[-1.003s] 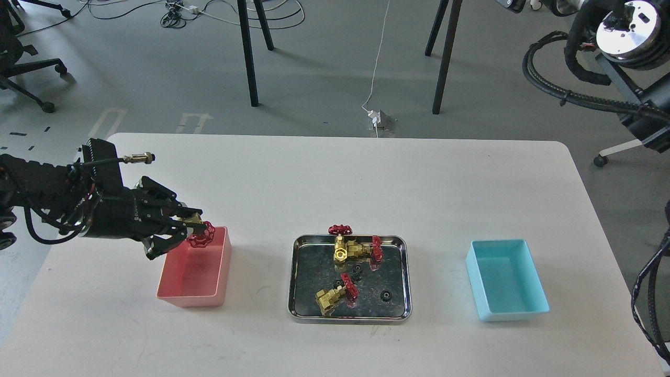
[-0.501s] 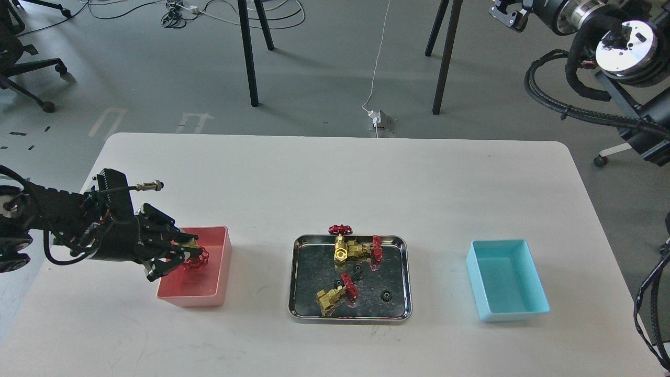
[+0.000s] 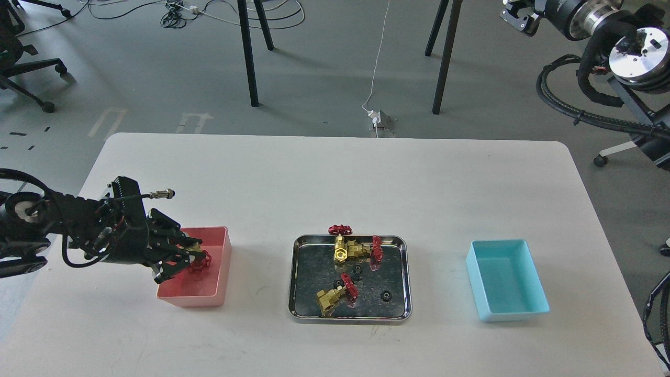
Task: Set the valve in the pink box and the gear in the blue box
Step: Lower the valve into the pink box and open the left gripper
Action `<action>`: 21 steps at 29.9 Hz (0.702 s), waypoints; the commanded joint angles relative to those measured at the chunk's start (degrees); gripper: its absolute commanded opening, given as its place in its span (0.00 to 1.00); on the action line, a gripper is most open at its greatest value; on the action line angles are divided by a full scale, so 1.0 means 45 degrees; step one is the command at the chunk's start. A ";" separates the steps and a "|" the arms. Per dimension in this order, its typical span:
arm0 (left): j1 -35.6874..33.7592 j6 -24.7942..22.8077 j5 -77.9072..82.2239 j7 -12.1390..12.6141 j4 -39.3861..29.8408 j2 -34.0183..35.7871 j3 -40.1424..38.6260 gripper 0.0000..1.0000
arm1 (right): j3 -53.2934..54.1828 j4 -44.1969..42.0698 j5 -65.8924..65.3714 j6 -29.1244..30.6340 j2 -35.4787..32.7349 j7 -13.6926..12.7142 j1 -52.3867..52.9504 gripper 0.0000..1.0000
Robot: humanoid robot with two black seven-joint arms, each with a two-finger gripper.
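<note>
My left gripper (image 3: 189,257) is shut on a brass valve with a red handwheel (image 3: 200,262) and holds it low inside the pink box (image 3: 194,299) at the left of the table. The blue box (image 3: 513,314) stands at the right with nothing showing in it. Three more valves (image 3: 348,251) (image 3: 333,296) and three small black gears (image 3: 357,272) (image 3: 386,296) (image 3: 338,283) lie in the steel tray (image 3: 300,309) in the middle. My right gripper (image 3: 518,14) is far off at the top right, above the floor; its fingers cannot be told apart.
A red handwheel (image 3: 340,229) sticks up over the tray's far rim. The white table (image 3: 335,178) stretches well back behind the boxes. Table legs and cables are on the floor beyond it.
My left gripper has moved down and slightly right with the valve, from above the pink box's far rim into the box. The right arm has shifted at the top right.
</note>
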 commanded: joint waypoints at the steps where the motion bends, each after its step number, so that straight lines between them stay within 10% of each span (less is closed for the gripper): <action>1: 0.0266 0.0001 -0.0022 -0.0003 0.0043 -0.0008 -0.0171 0.29 | 0.0013 0.0032 0.0000 -0.0012 -0.0049 0.0000 -0.0053 1.00; 21: 0.0111 -0.0057 -0.0762 -0.0003 -0.0249 0.0751 -0.2353 0.72 | -0.0512 0.0518 -0.1011 0.0805 -0.0576 -0.0039 -0.0152 1.00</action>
